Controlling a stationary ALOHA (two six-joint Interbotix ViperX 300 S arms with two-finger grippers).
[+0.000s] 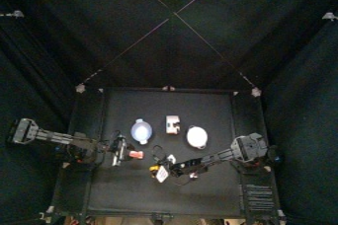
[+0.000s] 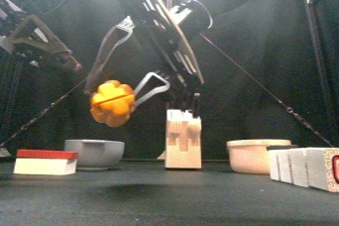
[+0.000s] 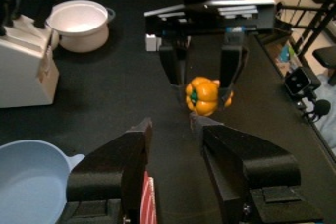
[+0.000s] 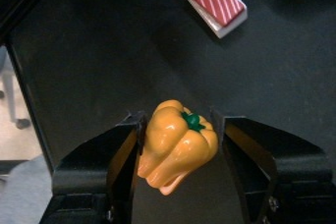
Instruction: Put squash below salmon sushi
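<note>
The squash [image 4: 176,147] is a yellow-orange toy vegetable with a green stem. My right gripper [image 4: 178,122] is shut on it, one jaw on each side. In the front view the squash [image 2: 111,101] hangs well above the table. The salmon sushi [image 4: 213,0], a red-striped block on a white base, lies on the table beyond the squash. In the front view the salmon sushi [image 2: 44,162] sits at the far left. My left gripper [image 3: 178,141] stands open with nothing in it and faces the held squash [image 3: 203,95].
A pale blue bowl [image 2: 95,152], a white upright piece [image 2: 183,139] and a white bowl [image 2: 259,155] stand in a row behind. Several white blocks [image 2: 307,167] sit at the front right edge. From above, the blue bowl [image 1: 141,128] lies left of the white bowl [image 1: 197,135].
</note>
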